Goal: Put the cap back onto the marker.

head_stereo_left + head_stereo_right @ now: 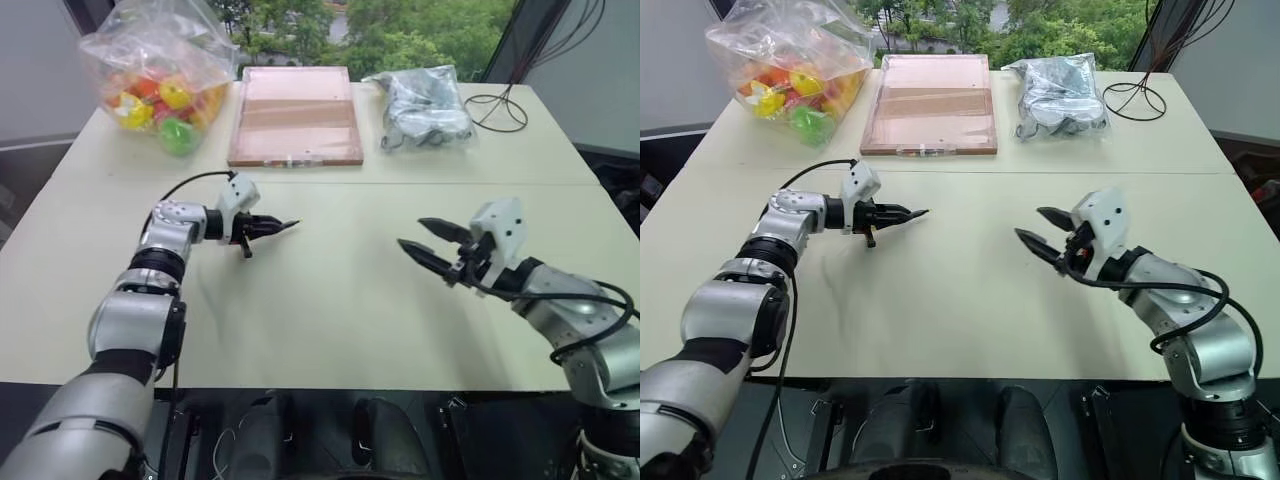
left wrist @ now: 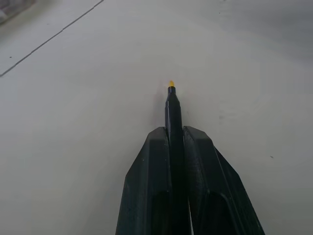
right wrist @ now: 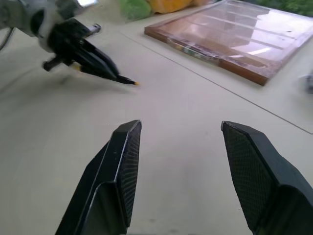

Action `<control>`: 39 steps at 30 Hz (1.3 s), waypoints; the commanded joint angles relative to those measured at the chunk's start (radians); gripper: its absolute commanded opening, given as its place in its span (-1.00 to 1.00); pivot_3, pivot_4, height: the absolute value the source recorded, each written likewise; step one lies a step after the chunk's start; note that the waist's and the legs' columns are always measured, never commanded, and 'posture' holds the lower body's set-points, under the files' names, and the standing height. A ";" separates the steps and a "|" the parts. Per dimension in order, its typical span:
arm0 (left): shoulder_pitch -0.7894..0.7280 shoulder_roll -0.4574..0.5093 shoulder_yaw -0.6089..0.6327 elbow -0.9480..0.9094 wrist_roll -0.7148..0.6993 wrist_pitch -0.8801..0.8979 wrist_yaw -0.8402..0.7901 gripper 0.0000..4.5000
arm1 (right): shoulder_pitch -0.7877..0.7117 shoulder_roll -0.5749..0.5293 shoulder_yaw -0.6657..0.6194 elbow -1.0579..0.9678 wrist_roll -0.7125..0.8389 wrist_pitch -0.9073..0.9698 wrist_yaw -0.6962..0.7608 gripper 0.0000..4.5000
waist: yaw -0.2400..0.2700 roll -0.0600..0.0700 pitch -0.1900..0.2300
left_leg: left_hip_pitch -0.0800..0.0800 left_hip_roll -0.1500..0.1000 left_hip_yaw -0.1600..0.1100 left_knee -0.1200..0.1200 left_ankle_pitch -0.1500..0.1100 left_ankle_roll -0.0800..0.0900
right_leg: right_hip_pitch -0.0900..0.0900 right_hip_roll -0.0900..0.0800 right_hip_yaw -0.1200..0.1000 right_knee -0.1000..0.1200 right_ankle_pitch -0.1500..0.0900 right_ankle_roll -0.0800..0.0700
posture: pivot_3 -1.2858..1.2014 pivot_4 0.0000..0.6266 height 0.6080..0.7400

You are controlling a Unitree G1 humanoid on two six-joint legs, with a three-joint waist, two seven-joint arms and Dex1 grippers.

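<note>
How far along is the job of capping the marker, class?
Done: the left gripper is shut on the marker, yellow tip bare and pointing forward. In hand: the right gripper is open and holds nothing. Left: picking up the cap and fitting it on.

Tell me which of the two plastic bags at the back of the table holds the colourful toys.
The clear bag at the table's back left corner, beside the wooden tray; the other bag, right of the tray, holds grey-white items.

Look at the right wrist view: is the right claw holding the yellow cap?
No. The right claw stands wide open with only bare table between its fingers.
</note>
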 commanded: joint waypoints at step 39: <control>0.561 0.275 0.051 -1.336 -0.375 0.598 0.091 -0.98 | -0.690 0.013 0.160 1.553 -0.431 -0.727 0.501 0.19 | -0.026 0.001 0.000 | 0.003 0.000 0.001 -0.001 0.005 -0.008 | 0.001 0.000 0.001 0.002 0.000 0.001 | 0.03 -0.52 1.00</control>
